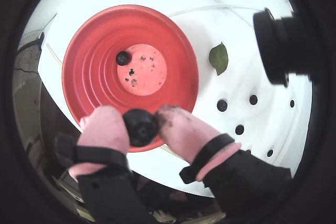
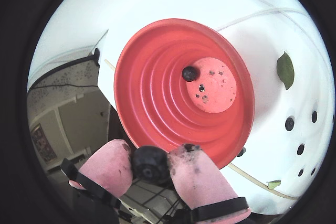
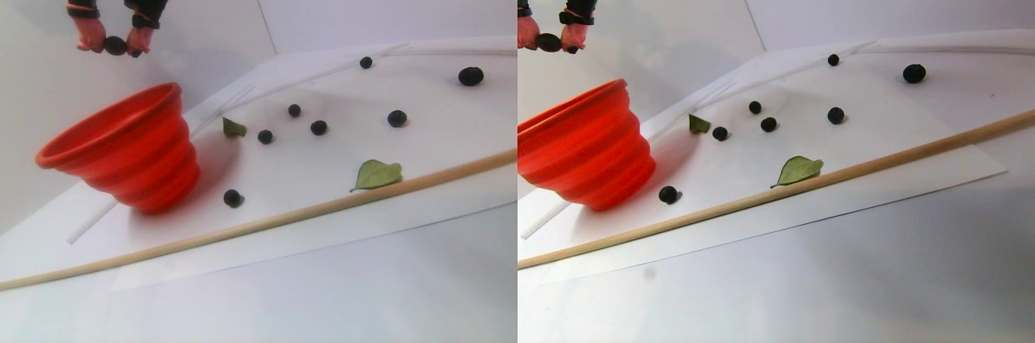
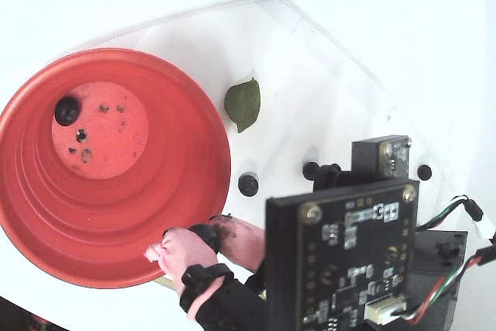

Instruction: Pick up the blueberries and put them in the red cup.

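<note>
Blueberries [image 3: 318, 127] partly hidden; one [image 1: 140, 126] pinched above red cup [image 1: 94, 77] rim.

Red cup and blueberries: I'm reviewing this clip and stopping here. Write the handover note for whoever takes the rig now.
Gripper: shut on a blueberry between its pink fingertips, held in the air above the near rim of the red cup.
Done: one berry already lies at the edge of the cup's pale bottom.
Left: release the held berry once it is clearly over the opening. The stereo pair view shows loose berries on the white sheet: one beside the cup's base, and six more farther off, such as this one.
The green leaves stay where they are.
</note>
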